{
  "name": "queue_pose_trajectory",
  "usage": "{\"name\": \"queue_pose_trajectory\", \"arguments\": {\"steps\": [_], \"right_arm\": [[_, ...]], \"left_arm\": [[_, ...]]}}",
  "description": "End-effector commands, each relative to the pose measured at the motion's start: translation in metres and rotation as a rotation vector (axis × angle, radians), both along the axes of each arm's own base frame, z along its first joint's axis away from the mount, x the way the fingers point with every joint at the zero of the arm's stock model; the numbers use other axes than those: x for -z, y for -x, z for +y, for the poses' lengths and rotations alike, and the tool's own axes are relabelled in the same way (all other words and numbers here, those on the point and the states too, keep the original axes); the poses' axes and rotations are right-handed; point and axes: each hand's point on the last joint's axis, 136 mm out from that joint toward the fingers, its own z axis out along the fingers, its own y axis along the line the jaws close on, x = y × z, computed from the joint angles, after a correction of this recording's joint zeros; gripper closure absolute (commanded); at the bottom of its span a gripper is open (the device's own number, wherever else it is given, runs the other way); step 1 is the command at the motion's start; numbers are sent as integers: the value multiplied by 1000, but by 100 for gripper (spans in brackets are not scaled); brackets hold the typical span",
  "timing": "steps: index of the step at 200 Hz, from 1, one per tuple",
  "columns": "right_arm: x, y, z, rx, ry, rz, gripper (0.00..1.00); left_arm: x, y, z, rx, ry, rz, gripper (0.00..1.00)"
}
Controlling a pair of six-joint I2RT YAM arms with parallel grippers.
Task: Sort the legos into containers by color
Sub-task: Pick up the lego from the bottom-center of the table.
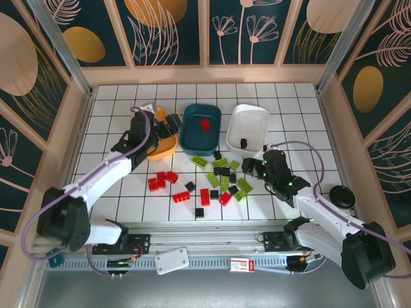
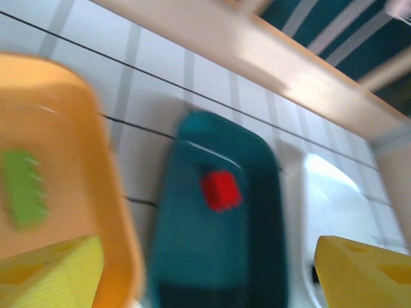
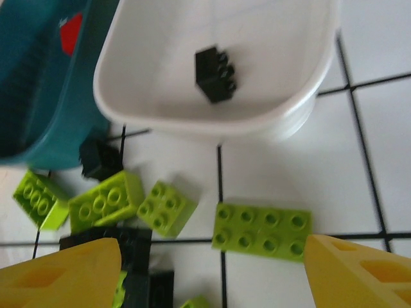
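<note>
Left gripper (image 1: 167,126) extended over orange-yellow plastic tray (image 1: 160,151), fingers wide apart.
Right gripper (image 3: 212,263) low near white plastic tray (image 3: 308,96), fingers apart above loose lime green studded bricks (image 3: 262,232).

No text legible — sticker (image 1: 239,264) too small.

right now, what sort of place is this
Probably a robot test cell: a white gridded table walled by leaf-print panels, with left arm and right arm mounted on a metal rail.
</note>
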Motion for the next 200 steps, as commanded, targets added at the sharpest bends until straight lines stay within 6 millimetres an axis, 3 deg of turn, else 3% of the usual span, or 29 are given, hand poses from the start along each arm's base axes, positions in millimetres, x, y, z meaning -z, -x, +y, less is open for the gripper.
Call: {"name": "queue_pose_trajectory", "arguments": {"steps": [1, 36, 56, 83, 129, 200], "right_arm": [[16, 26, 17, -74, -4, 70, 24], [18, 66, 53, -243, -25, 105, 27], [19, 89, 74, -358, -4, 130, 26], [32, 107, 84, -423, 127, 174, 26], [42, 108, 88, -427, 335, 161, 28], [53, 106, 106, -493, 438, 154, 41]], "left_arm": [[23, 39, -23, 116, 43, 44, 2], [48, 80, -10, 126, 97, 76, 1], [52, 92, 2, 102, 90, 73, 2], [59, 101, 14, 74, 60, 78, 2], [69, 105, 14, 83, 62, 102, 1], [72, 106, 17, 72, 46, 111, 2]]}}
